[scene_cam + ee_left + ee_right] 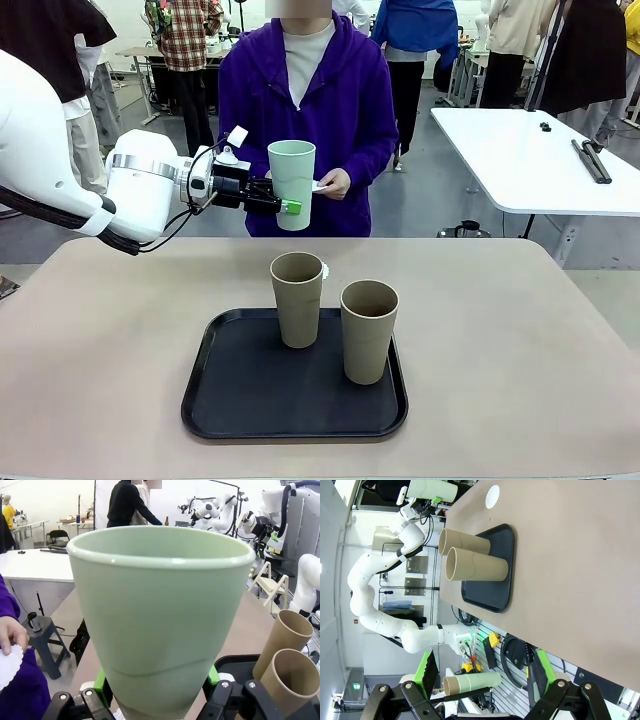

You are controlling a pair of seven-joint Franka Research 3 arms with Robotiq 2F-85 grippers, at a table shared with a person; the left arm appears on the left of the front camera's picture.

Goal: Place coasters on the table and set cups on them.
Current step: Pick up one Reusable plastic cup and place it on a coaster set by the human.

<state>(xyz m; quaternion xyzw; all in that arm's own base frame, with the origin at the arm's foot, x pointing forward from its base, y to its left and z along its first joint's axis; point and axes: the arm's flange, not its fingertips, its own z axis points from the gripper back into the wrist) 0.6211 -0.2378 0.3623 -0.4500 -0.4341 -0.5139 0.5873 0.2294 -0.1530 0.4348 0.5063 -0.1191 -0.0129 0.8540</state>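
One coaster lies on table below, just right of my left claw pinching upright mint cup; right claw spread.

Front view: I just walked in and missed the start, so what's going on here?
The left gripper holds the mint cup in the air at the table's far side, before a person holding a coaster. Two brown cups stand on the tray; one coaster lies on the table behind it. The right gripper is open, holding nothing.
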